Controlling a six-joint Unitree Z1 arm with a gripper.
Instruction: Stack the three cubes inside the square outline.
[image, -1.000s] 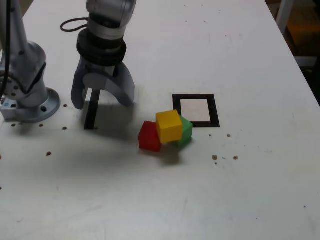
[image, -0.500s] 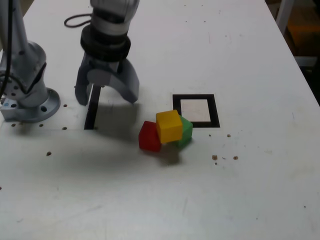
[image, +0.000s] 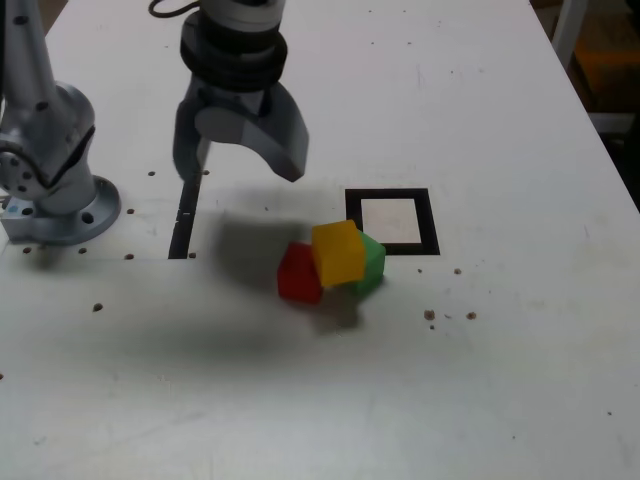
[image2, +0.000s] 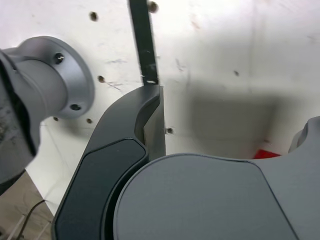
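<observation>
Grey two-fingered gripper (image: 243, 160) is held wide and empty above the white table (image: 480, 380). Red cube (image: 297, 274), yellow cube (image: 338, 252), green cube (image: 369, 262) are clustered touching, just outside the black square outline (image: 392, 221), with the yellow one stacked on the other two.

Bare white table (image: 480, 120) lies open beneath the raised, wide-spread gripper (image: 240, 165). Ahead of its tips, toward the exterior view's right, the clustered red cube (image: 297, 275), yellow cube (image: 338, 252) and green cube (image: 370, 262) crowd the square outline (image: 392, 221); the arm's base (image: 55, 200) stands behind.
</observation>
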